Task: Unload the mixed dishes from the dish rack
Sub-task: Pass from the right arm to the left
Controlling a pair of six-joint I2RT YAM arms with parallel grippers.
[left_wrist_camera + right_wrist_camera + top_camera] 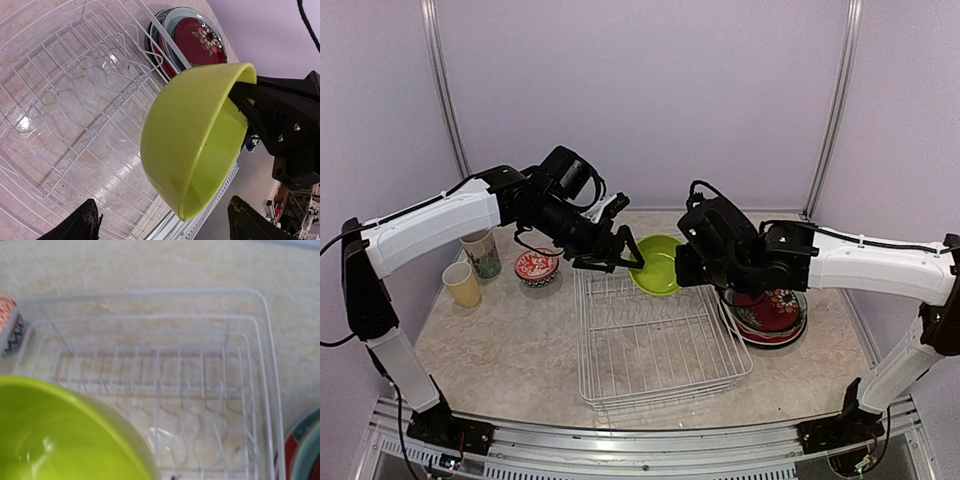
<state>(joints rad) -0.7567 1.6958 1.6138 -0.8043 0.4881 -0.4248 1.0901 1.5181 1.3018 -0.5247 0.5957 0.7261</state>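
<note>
Top, bowl (658,265): at far rack (655,345) edge, toward right corner.
Top, right hand (682,268): clamped on bowl rim.
Left wrist, left hand (162,227): wide, just short of bowl.
Right wrist, plates (304,450): just beside rack's right rim.

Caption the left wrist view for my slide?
Right end effector holds green bowl by its rim, wire rack and stacked plates behind.

overhead camera looks down from behind; both wrist cameras closely share the rack (160,365) and green bowl (190,145).
</note>
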